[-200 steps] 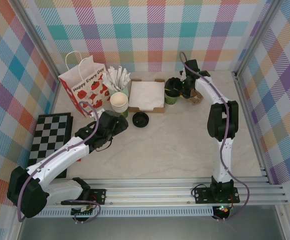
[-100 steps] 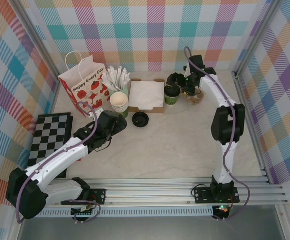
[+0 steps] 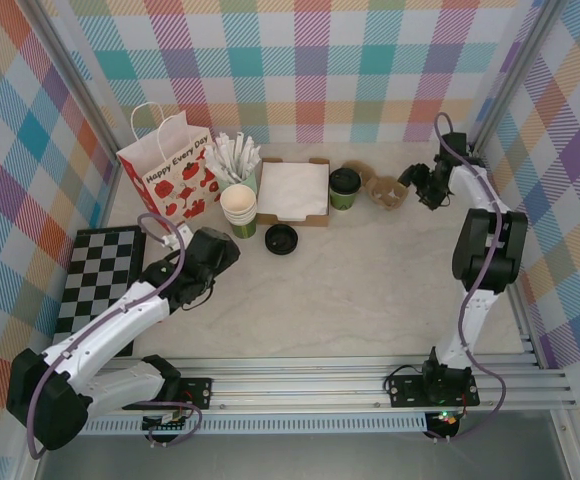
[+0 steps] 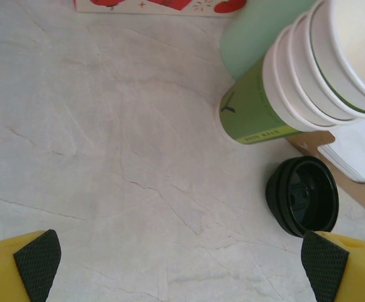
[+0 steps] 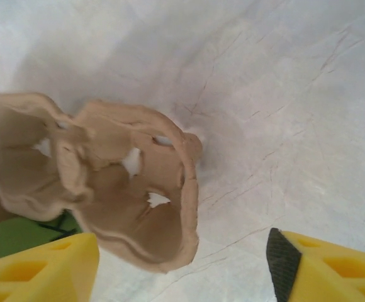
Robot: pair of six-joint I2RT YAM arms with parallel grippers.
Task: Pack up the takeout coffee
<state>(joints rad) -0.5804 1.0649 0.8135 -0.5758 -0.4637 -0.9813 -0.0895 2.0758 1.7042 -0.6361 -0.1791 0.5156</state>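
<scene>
Both my left fingers (image 4: 38, 264) and right fingers (image 5: 296, 267) are spread and empty, while the takeout coffee (image 3: 345, 187) stands on the table (image 3: 370, 290) between the cup carrier (image 3: 382, 190) and the napkin box (image 3: 293, 190)

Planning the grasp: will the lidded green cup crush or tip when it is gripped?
The takeout coffee is probably crushable, since it looks like a paper cup. It stands upright, so a high push may tip it. Its black lid likely stiffens the rim.
</scene>
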